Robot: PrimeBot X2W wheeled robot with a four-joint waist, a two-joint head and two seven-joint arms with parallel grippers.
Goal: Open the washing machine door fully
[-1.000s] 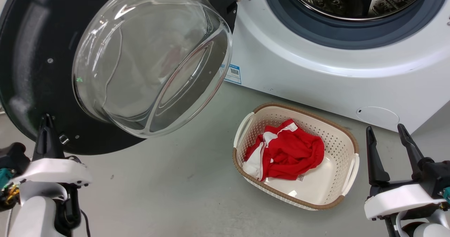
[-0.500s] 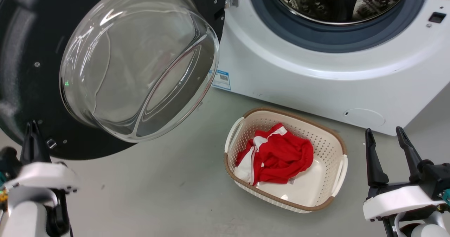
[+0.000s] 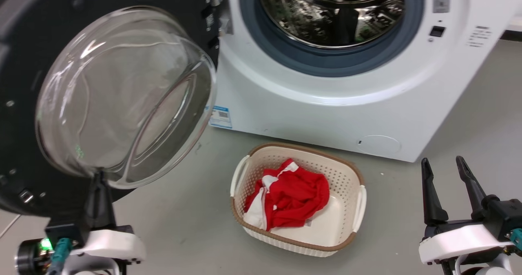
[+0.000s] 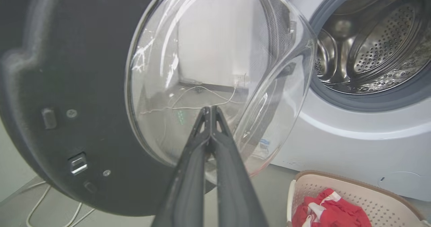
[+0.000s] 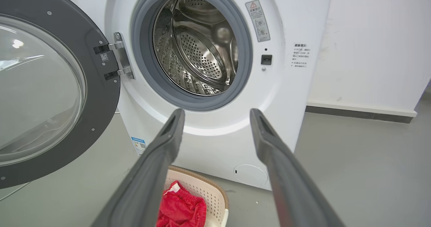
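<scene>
In the head view, the washing machine door [image 3: 24,63] is seen swung wide open at the left of the white washing machine [image 3: 326,111], its clear glass bowl [image 3: 122,95] bulging outward. The left end effector [image 3: 98,179] is held closed on nothing, its tips at the bowl's lower rim; contact cannot be judged. The right end effector [image 3: 442,160] is held open and empty before the machine's lower right corner. A basket [image 3: 359,201] with a red garment [image 3: 293,197] is set on the floor before the machine.

In the left wrist view, the closed fingers are seen against the bowl, left of the machine's drum [image 4: 370,45].

In the right wrist view, the spread fingers are aimed at the machine's front, and the door is seen hung from the metal hinge [image 5: 119,57] at the machine's left.
</scene>
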